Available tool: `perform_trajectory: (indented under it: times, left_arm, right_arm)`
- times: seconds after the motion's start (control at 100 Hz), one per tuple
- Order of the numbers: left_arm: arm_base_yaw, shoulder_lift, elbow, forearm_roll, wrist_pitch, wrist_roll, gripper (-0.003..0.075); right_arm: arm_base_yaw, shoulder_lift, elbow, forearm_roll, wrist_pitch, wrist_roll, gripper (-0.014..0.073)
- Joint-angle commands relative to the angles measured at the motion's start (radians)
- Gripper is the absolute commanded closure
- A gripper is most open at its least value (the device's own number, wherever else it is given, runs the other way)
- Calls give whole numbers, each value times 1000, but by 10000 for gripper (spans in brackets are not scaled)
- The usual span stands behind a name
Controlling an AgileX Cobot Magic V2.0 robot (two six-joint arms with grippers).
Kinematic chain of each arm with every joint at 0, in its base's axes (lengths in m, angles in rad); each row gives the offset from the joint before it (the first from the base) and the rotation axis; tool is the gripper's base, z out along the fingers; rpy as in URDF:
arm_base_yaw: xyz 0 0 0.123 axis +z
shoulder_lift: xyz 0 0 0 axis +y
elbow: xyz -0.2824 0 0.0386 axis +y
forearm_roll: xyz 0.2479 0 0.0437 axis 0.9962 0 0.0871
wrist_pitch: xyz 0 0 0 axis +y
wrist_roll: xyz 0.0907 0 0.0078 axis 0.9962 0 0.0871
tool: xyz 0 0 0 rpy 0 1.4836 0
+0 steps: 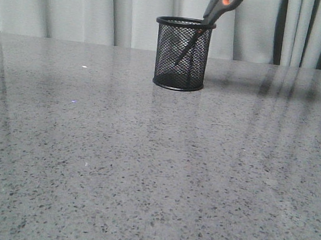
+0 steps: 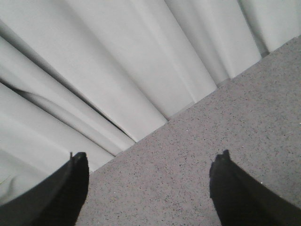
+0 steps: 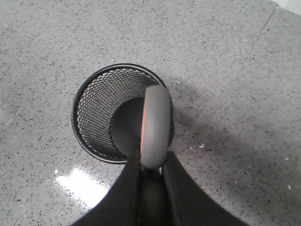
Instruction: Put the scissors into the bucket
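The desk (image 1: 154,172) fills the near part of the front view; it is one flat grey surface, stone-like, with many small dark specks and a soft shine. Further back on it stands one bucket (image 1: 181,54), a small black cylinder of wire mesh with a solid rim and a solid base, upright. One pair of scissors (image 1: 220,8) leans in it: the slim dark blades are inside the mesh and the grey handle loops, lined with orange, rise tilted above the rim to the right. In the right wrist view the right gripper (image 3: 151,188) has its jaws clenched on the scissors handle, over the open bucket. The left gripper (image 2: 150,188) has its jaws released, wide apart, with nothing between them. Behind the desk hangs one pale curtain (image 1: 75,4) with long vertical folds.
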Motion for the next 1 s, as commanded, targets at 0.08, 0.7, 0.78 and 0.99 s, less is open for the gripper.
perform_trajectory:
  times: [0.08, 0.7, 0.78, 0.99]
  left_arm:
    - [3, -9, -23, -5, -85, -11, 230]
    - [3, -9, -23, -5, -102, -10, 230]
    - [3, -9, -23, -7, -115, -10, 235]
    - [3, -9, -21, -60, -134, -10, 536]
  right_arm:
    - [2, -44, -36, 41, -28, -11, 477]
    - [-114, -205, -36, 26, -24, 29, 252]
    - [-131, -241, -36, 31, -25, 51, 253]
    - [-131, -350, 11, 63, -43, 79, 550]
